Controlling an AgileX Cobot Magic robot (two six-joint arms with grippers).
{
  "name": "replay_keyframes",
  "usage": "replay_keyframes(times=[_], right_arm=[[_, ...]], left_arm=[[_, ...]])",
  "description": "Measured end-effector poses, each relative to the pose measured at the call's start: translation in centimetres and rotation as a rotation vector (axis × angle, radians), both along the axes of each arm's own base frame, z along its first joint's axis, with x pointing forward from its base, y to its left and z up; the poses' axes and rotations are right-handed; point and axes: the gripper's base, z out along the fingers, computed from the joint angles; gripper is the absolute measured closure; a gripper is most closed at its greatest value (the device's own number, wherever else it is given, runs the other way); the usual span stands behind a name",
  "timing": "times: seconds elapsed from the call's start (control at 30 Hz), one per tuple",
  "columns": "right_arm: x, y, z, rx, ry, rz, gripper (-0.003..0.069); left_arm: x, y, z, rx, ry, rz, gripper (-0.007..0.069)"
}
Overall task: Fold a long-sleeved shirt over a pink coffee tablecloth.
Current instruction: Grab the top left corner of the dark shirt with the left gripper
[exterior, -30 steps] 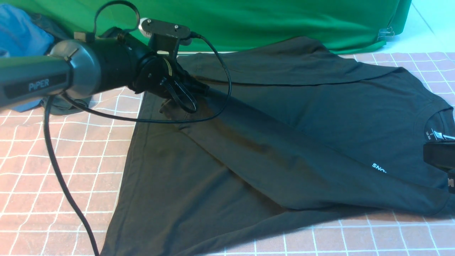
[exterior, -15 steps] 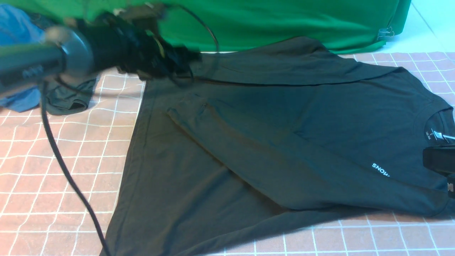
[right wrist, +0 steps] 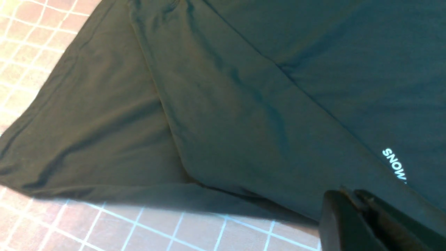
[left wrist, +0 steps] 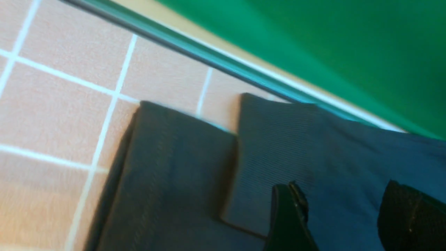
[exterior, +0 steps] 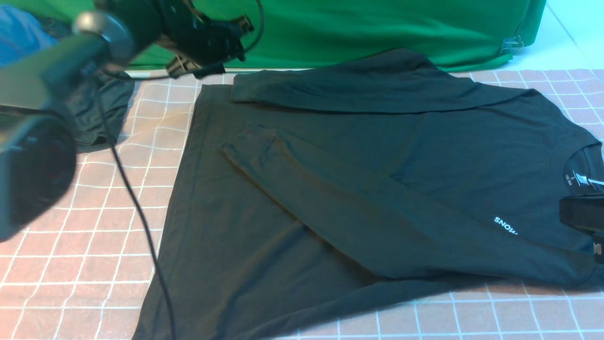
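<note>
A: What is seen to be the largest thing?

B: The pink coffee tablecloth (exterior: 71, 264) is spread over the whole surface. The long-sleeved shirt (exterior: 330, 189) is laid flat on it, with the hem to the left and the collar at the far right. One sleeve (exterior: 306, 189) is folded across the body on a slant. The other sleeve (exterior: 368, 87) is laid along the far edge.

A: And behind it?

B: A green cloth (exterior: 377, 28) is hung along the far side, and the shirt's far sleeve is touched by it.

A: How are the pincers found?

B: The left gripper (exterior: 226, 40) is held above the far left corner, near the cuff of the far sleeve. Its fingers (left wrist: 289, 216) are spread apart, and nothing is held between them. The right gripper (right wrist: 352, 205) is clenched above the near right part of the shirt. No cloth is pinched.

A: What smaller things are seen?

B: A dark garment (exterior: 101, 113) and a blue garment (exterior: 19, 33) are bunched at the far left. A white logo (exterior: 506, 225) is printed on the chest, near the right gripper.
</note>
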Motion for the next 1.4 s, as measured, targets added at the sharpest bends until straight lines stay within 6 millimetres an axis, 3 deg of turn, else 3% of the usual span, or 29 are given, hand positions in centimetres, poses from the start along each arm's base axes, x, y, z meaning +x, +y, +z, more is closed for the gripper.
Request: replay_keyframes(times=[0.23,0.6,0.7,0.8,0.87,0.9,0.93,1.13,1.27,1.4], right_arm=[[0.0,0.0,0.0,0.002,0.001,0.0,0.0587],[0.0,0.0,0.0,0.004,0.002,0.0,0.0587],[0.0,0.0,0.0,0.004,0.002,0.0,0.0587],[0.0,0.0,0.0,0.004,0.002,0.0,0.0587],[0.0,0.0,0.0,0.004,0.004,0.001,0.0587],[0.0,0.0,0.0,0.004,0.004,0.001,0.0587],[0.0,0.0,0.0,0.004,0.005,0.001,0.0587],[0.0,0.0,0.0,0.004,0.005,0.001,0.0587],[0.0,0.0,0.0,0.004,0.007,0.002,0.0587],[-0.1,0.0,0.0,0.003,0.008,0.002,0.0587]], left_arm=[[1.2,0.2,-3.5,0.08,0.01,-0.017,0.0254],[1.6,0.0,-5.3,0.128,-0.005,-0.093,0.026],[1.6,-0.1,-5.7,0.166,-0.011,-0.138,0.0328],[1.7,-0.1,-5.9,0.182,-0.008,-0.155,0.044],[1.6,-0.1,-5.9,0.185,0.003,-0.159,0.0557],[1.6,-0.1,-5.9,0.185,0.004,-0.16,0.0557],[1.5,0.0,-5.6,0.187,0.01,-0.163,0.0592],[0.3,0.0,-2.2,0.201,0.056,-0.188,0.0596],[-1.3,0.0,2.4,0.194,0.065,-0.203,0.0596],[-2.8,0.0,5.0,0.174,0.113,-0.222,0.0596]])
